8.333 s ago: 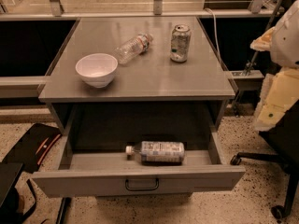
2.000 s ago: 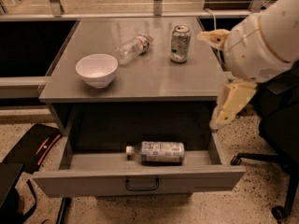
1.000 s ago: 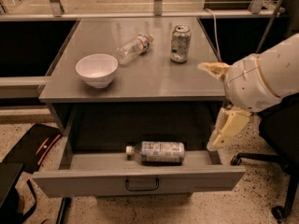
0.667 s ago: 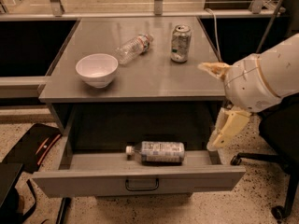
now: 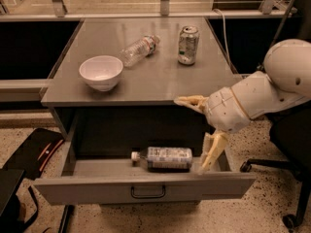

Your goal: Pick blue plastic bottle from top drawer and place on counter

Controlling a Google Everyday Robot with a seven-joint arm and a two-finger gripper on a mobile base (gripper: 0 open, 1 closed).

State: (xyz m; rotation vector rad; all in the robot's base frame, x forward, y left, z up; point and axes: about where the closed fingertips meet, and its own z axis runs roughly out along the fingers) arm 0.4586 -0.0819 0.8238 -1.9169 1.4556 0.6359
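Blue plastic bottle is seen lying on its side in the pulled-out top drawer, white cap to the left. On the counter, a white bowl, a clear bottle laid flat and an upright can are set apart. Gripper is positioned just right of the blue plastic bottle, fingers spread wide, nothing held: one is lowered into the drawer, the other is at the counter's front edge.

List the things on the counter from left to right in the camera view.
White bowl, clear bottle, can. The open gripper is off the counter, over the top drawer's right end by the blue plastic bottle.
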